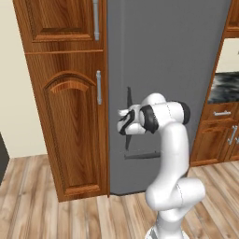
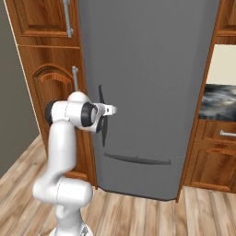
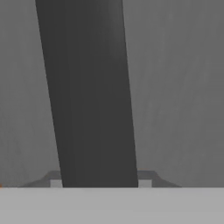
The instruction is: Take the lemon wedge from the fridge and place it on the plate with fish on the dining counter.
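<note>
Left base view: white arm comes up from lower right and bends left, gripper (image 1: 125,119) pressed right up at the vertical dark handle (image 1: 129,116) on the fridge (image 1: 163,70) door; the handle's long axis runs up-down, it lies directly ahead of the gripper and the hand seems to meet it side-on; a second slim handle (image 1: 142,155) lies horizontal lower down, on the drawer front; brown cupboard (image 1: 70,126) just left of the fridge; fridge door closed, plain grey

Right base view: same scene from the other side, gripper (image 2: 109,110) reaches right from the arm at lower left and sits at mid-height of the curved upright handle (image 2: 102,115); fingers look to straddle it, too small to be sure of contact; fridge (image 2: 152,69) shut, the lemon wedge presumably inside, hidden behind the door

Hand view: the dark handle (image 3: 89,96) runs top to bottom, slightly tilted, dead centre and very close, grey door (image 3: 183,87) behind it; the handle runs down between where the fingers rise; I cannot tell if the jaws are clamped on it or partly apart around it

Judgement: next step is pulling the door, so the grip must be firm across the handle's short side
</note>
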